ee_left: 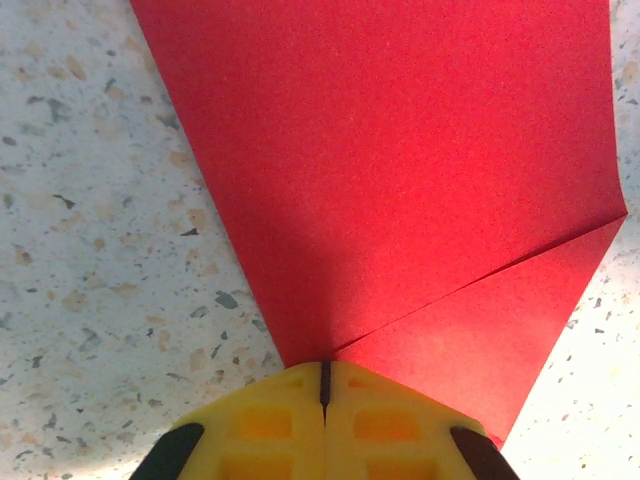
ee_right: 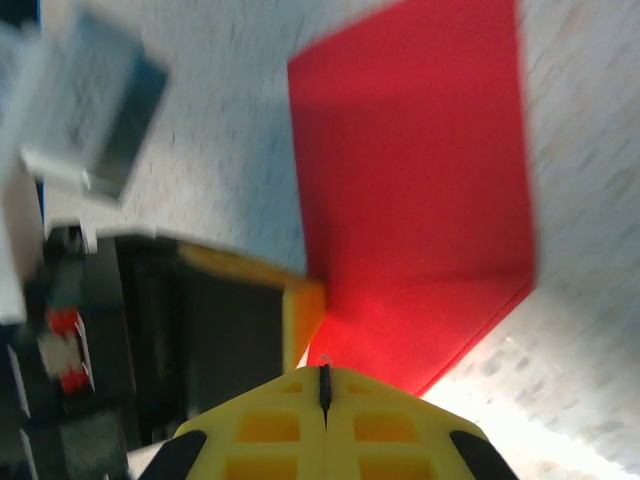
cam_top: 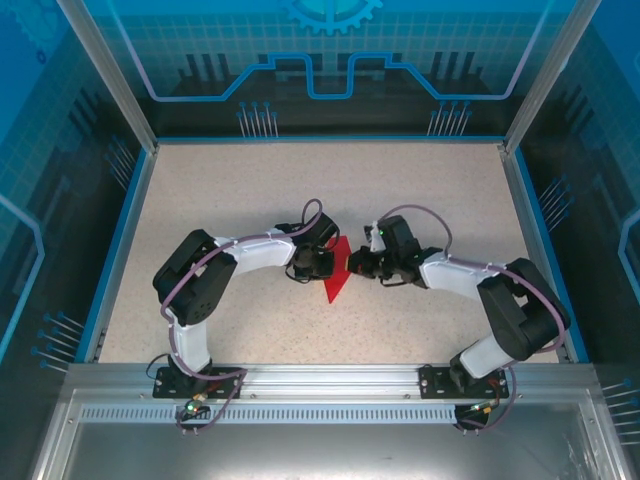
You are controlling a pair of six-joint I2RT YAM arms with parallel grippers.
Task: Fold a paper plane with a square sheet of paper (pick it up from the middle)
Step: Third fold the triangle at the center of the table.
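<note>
Lying flat: matte red paper (ee_left: 400, 150), pointed, w/ diagonal crease.

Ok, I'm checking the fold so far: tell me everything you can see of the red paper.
The red paper is thin, matte, partly folded: it narrows to a point toward the arm bases, and a diagonal flap edge shows. It lies flat on the speckled table, with the left pincer and right pincer, both shut, at its sides.

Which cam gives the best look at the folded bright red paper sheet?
Left wrist: the folded bright red paper sheet is close and sharp, with its diagonal fold edge visible. Right wrist shows it motion-blurred; top external shows it as a small distant wedge.
</note>
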